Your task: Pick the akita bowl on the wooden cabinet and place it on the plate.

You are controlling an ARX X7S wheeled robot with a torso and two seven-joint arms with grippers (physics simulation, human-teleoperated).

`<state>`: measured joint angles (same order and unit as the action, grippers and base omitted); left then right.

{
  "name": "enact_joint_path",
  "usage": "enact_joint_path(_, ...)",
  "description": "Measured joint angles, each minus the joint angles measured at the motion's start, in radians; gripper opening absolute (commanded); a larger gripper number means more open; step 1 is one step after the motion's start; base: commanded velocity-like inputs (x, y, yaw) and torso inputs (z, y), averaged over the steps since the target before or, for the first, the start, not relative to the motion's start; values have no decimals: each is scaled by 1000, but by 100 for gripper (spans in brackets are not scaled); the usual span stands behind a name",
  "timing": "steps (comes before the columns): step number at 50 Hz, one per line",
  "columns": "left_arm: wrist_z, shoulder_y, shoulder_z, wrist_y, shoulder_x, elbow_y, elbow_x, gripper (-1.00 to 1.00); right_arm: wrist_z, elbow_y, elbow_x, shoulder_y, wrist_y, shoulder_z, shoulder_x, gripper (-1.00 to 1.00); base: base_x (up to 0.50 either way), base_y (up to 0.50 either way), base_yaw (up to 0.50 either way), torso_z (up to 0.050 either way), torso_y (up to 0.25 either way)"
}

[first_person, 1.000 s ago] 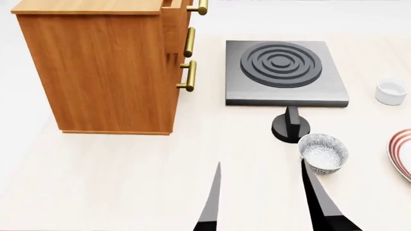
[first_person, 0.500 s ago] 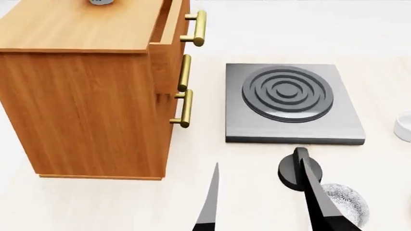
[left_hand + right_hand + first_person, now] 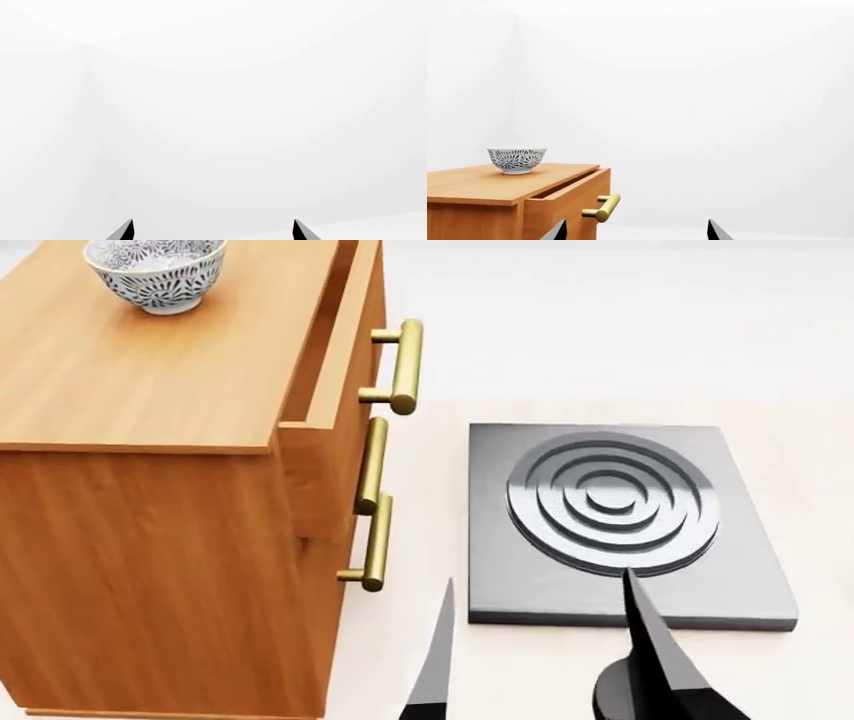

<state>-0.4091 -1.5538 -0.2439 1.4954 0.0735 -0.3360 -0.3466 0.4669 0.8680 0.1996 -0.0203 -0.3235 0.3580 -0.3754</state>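
Note:
The akita bowl, white with dark speckle, stands upright on the far left of the wooden cabinet's top. In the right wrist view the bowl sits on the cabinet, well ahead of my right gripper, which is open and empty. Two dark fingertips low in the head view look like that same gripper, in front of the cabinet and far from the bowl. My left gripper is open, facing only white wall. The plate is out of view.
The cabinet's top drawer stands slightly pulled out, brass handles sticking toward the right. A grey stove plate with dark rings lies on the pale table right of the cabinet. A black knob shows partly behind one fingertip.
The head view has risen: the cabinet top and the bowl on it came into sight. The plate, the white cup and a speckled bowl on the table slid out of view.

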Motion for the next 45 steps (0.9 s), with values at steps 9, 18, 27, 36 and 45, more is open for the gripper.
enact_joint_path(9,-9,2,-4,1,7,-2,-17,100,6,-1,2,-3,-4,3,-2,100,10,0,0,0,0)
enact_joint_path(18,-18,2,-16,-2,15,-3,-31,100,8,-3,5,-3,0,6,-5,100,66,0,0,0,0)
enact_joint_path(27,-27,10,-25,-6,22,-4,-44,100,12,-4,8,-3,7,6,-8,100,67,0,0,0,0)
enact_joint_path(36,-36,15,-31,-9,27,-5,-56,100,16,-5,8,-4,10,9,-11,100,0,0,0,0,0)
enact_joint_path(45,-45,21,-32,-11,31,-8,-68,100,18,-4,8,-1,20,12,-16,100,100,0,0,0,0)
